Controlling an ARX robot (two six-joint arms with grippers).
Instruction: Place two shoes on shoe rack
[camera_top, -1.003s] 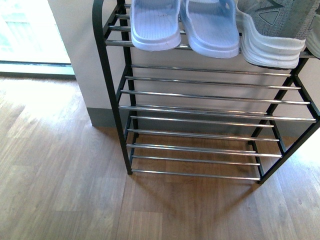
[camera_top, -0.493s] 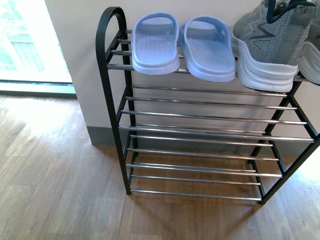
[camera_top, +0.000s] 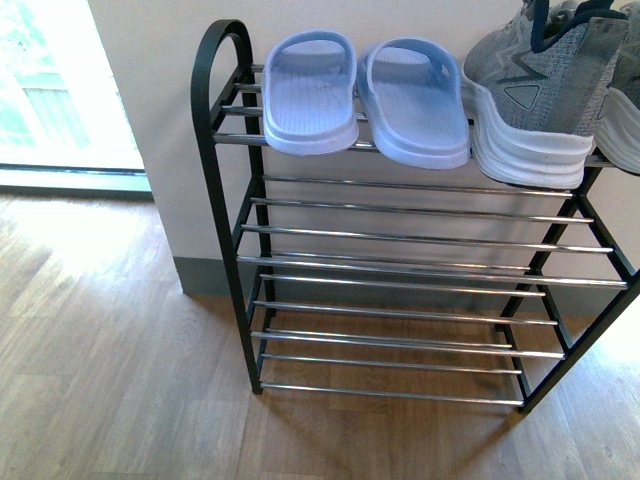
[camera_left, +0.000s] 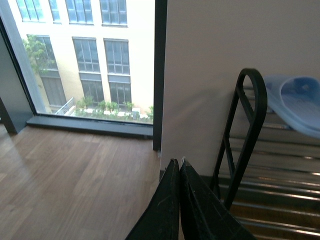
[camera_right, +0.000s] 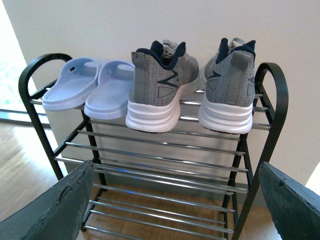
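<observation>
Nearest in the right wrist view, the right gripper (camera_right: 175, 200) has its two dark fingers (camera_right: 55, 210) spread wide apart with nothing between them. In the left wrist view the left gripper (camera_left: 179, 167) has its fingers pressed together on nothing, hanging above the wooden floor (camera_left: 75, 185) beside the rack's looped end post.

Beyond them stands the shoe rack (camera_top: 400, 265), black-framed with silver bars, set against the pale wall (camera_top: 160, 130); its lower tiers carry nothing. On the top tier, the pair of pale blue slides (camera_top: 365, 95) lies side by side at the left end, soles down and heels toward the camera. Just beside them to the right sit the grey knit sneakers (camera_right: 192, 92), upright, heels hanging slightly over the front bar, the two shoes a little apart. Farthest off, a window (camera_left: 85, 55) shows a building outside.

By the look of it, the placing step is finished: both pairs rest on the rack and neither hand carries a shoe. The next move likely calls only for drawing the arms clear without nudging the overhanging heels.
</observation>
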